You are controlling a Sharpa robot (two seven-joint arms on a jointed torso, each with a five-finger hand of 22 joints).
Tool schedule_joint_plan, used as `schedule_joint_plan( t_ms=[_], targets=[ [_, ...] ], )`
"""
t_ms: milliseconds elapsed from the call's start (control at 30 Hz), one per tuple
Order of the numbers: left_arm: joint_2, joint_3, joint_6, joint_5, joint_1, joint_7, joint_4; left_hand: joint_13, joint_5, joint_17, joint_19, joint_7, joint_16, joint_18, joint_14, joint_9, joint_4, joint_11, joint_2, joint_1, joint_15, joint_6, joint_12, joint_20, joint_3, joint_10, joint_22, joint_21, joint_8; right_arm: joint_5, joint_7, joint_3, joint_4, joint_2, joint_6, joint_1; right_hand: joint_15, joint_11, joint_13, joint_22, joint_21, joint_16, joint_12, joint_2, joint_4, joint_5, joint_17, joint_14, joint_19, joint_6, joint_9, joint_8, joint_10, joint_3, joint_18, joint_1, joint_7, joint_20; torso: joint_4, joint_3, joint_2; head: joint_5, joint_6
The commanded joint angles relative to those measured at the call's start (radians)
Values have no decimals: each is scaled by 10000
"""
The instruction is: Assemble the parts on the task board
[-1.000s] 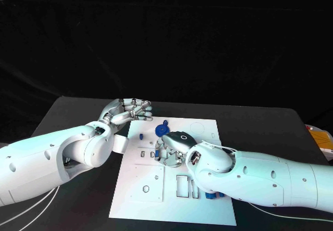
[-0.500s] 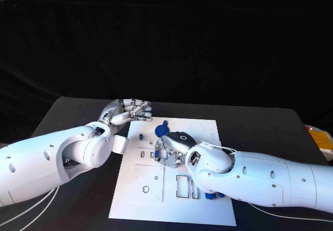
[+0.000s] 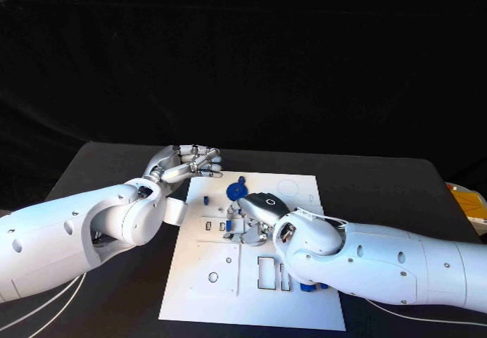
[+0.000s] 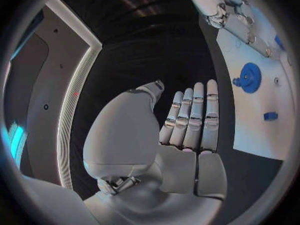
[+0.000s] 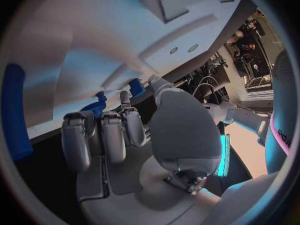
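Assembly partly done — blue gear [image 3: 236,190] seated near task board [image 3: 305,310] far edge, blue parts [image 3: 307,286] loose; left hand [image 3: 188,163] empty, fingers straight, right hand [image 3: 250,218] grasp untellable.

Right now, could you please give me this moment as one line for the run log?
left hand: empty, off the board's far left corner | right hand: fingers above the white board | blue gear: lying on board

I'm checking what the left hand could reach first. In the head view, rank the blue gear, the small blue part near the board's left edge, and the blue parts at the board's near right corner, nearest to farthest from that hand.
1. Blue gear, just right of the left hand.
2. Small blue part, at the task board's left edge; close to the gear's rank.
3. Blue parts, near right corner beside the right arm, clearly farthest.
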Motion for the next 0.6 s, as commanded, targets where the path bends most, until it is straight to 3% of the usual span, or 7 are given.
schedule_joint_plan(
  t_ms=[33,233,367,467,567,600],
  targets=[
    [8,7,161,-31,7,29,-6,5,-45,15,-44,152,-37,116,-63,10,13,38,-18,-21,-10,3,-29,23,45,61,-13,-2,2,-83,99,1,128,-87,-583,-7,74,19,849,2358,-71,-50,-62,100,15,71,1657,821,750,-87,-31,-85,-84,-274,-14,127,20,79,2,4,0,5,3],
    [1,7,210,-231,7,-138,-66,3,-51,63,105,128,-11,135,-28,20,11,23,-47,-34,-31,-9,-72,-4,19,68,43,131,-2,-99,259,41,477,-487,-1188,8,108,56,827,2354,-92,-63,-78,407,22,147,1632,815,745,-137,-79,-213,-114,-1013,-10,400,61,118,-21,5,-17,8,24],
    [-11,7,237,-888,7,-625,-131,45,-55,521,754,37,650,134,811,83,35,-119,-60,-178,-278,78,-87,-277,-121,355,369,830,48,510,1084,124,834,-1017,-1892,131,136,87,856,2362,-86,-66,-43,669,-41,429,1627,815,753,-171,-123,-339,-80,-1177,-13,914,99,145,-38,18,-40,16,45],
    [-16,7,394,-1665,7,-1358,-205,230,-46,1449,1409,-136,2094,126,1796,182,53,-374,-60,-474,-629,337,215,-632,-275,1037,928,1880,191,1665,2131,171,1061,-1515,-2117,337,81,22,697,2133,-507,-204,-199,893,-107,443,1293,728,503,92,-105,-269,-225,-951,99,1479,37,107,-54,26,-81,50,44],
    [-41,8,859,-2658,8,-2313,-263,699,-37,2696,2050,-366,4097,112,2687,339,-25,-700,10,-1047,-968,582,975,-1003,-412,1775,1723,3260,454,3074,2908,204,1251,-2026,-2020,584,56,-6,667,2095,-582,-208,-233,946,-127,390,1307,730,462,252,-84,-197,-252,-832,117,1665,-1,87,-88,60,-131,88,35],
    [-49,8,1214,-3288,10,-2849,-280,1311,-35,4177,1997,-498,5880,100,2950,563,34,-828,-24,-1177,-1119,697,1812,-1170,-474,1917,2438,4356,780,3765,3179,217,1318,-2274,-1888,723,47,-19,664,2095,-583,-204,-236,942,-111,386,1323,734,463,317,-72,-159,-253,-819,117,1676,-16,79,-104,66,-144,107,43]
  ],
)
